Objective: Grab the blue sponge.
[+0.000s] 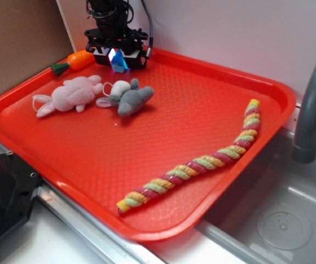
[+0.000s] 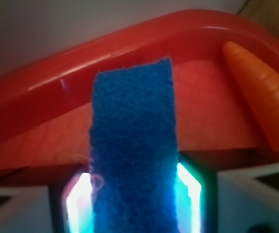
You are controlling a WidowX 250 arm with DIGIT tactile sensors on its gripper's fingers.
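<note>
The blue sponge (image 1: pixel 118 61) sits between my gripper's (image 1: pixel 118 58) fingers at the back left of the red tray (image 1: pixel 213 71). In the wrist view the blue sponge (image 2: pixel 132 145) fills the middle of the picture. It stands on end, and both glowing pads (image 2: pixel 190 194) press against its sides. My gripper (image 2: pixel 133 204) is shut on it. The sponge's lower end is hidden below the frame, so I cannot tell whether it touches the tray.
A toy carrot (image 1: pixel 74 60) lies just left of the gripper by the tray's back rim (image 2: pixel 130 48). A pink plush rabbit (image 1: pixel 70 94) and a grey plush mouse (image 1: pixel 129 98) lie in front. A striped rope toy (image 1: pixel 202 162) crosses the right side. Faucet (image 1: pixel 312 104) and sink (image 1: pixel 279 220) are at right.
</note>
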